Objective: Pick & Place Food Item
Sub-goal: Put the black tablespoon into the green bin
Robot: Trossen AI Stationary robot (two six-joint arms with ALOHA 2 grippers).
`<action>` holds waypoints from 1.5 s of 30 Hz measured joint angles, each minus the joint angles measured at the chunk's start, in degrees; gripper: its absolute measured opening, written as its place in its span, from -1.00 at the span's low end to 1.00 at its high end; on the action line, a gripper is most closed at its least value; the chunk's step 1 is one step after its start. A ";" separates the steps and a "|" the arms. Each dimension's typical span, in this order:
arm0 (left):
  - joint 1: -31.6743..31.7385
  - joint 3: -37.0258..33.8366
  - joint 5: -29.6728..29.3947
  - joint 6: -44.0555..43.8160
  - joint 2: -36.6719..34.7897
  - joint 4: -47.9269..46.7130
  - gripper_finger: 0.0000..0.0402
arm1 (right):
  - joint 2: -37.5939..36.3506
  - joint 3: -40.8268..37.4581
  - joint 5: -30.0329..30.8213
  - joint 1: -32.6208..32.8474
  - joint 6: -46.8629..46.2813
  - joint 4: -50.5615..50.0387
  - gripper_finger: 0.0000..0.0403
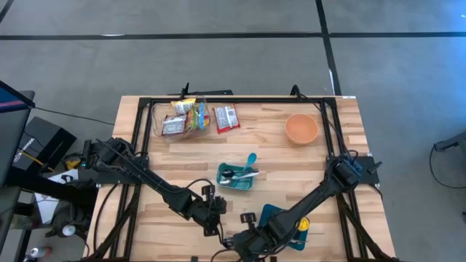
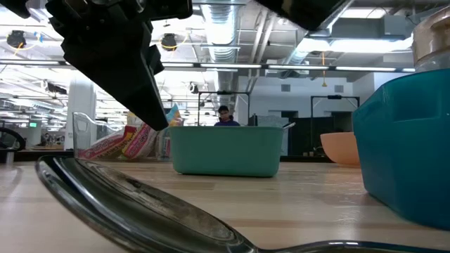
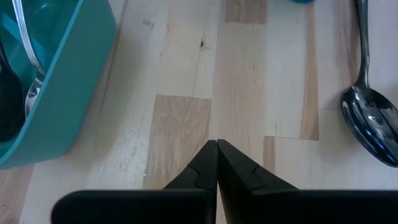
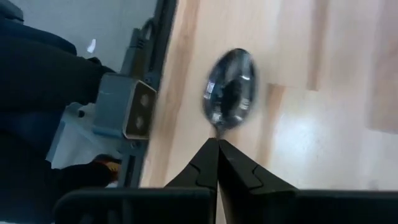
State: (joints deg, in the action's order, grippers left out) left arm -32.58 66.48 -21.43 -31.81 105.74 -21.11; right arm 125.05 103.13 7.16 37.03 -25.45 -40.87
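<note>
Several food packets [image 1: 183, 116] sit in a clear holder at the table's far left, and a red packet [image 1: 227, 118] lies flat beside it. An orange bowl [image 1: 301, 129] stands at the far right. My left gripper [image 3: 216, 142] is shut above bare wood, near the table's front edge, between the teal bin [image 3: 50, 93] and a metal spoon [image 3: 372, 124] lying on the table. My right gripper [image 4: 217, 140] is shut and hangs over the spoon's neck, pointing along it toward the spoon's bowl [image 4: 230, 90]. The low view shows the spoon [image 2: 140, 204] with nothing on it.
The teal bin [image 1: 237, 177] with utensils stands mid-table. A taller teal container [image 1: 280, 218] with a yellow object stands by the near right. The black frame rail [image 4: 155, 74] runs along the back edge. Bare wood lies between bin and bowl. A person [image 2: 223, 116] shows far behind.
</note>
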 joint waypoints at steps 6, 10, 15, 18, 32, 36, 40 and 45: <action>0.00 0.00 -0.02 0.00 0.02 -0.04 -1.00 | 3.71 1.09 -1.29 0.43 0.49 -1.19 -1.00; 0.00 0.00 -0.02 -0.07 0.02 -0.53 -1.00 | 4.48 2.59 -1.32 0.44 0.67 -0.54 -1.00; 0.04 0.00 0.00 -0.11 0.02 -0.99 -1.00 | 4.67 2.65 -1.35 0.69 1.60 -1.41 -1.00; 0.04 0.00 -0.10 -0.13 0.02 -0.99 -1.00 | 4.66 2.58 -1.40 0.78 1.51 -1.71 -1.00; 0.04 0.00 -0.56 -0.17 0.02 -0.87 -1.00 | 4.66 2.56 -2.87 -0.02 1.49 -2.10 -0.91; 0.04 0.00 -0.55 -0.17 0.02 -0.86 -1.00 | 4.66 2.55 -2.85 -0.08 1.49 -2.09 -0.73; 0.04 0.00 -0.55 -0.17 0.02 -0.86 -1.00 | 4.66 2.54 -2.85 -0.05 1.44 -1.98 -0.58; 0.04 0.00 -0.52 -0.17 0.02 -0.86 -1.00 | 4.66 2.54 -2.81 0.19 0.08 -1.98 -0.53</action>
State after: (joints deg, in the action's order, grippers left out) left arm -32.53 66.48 -21.96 -31.99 105.75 -21.98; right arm 129.71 105.67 4.35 37.21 -25.37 -42.85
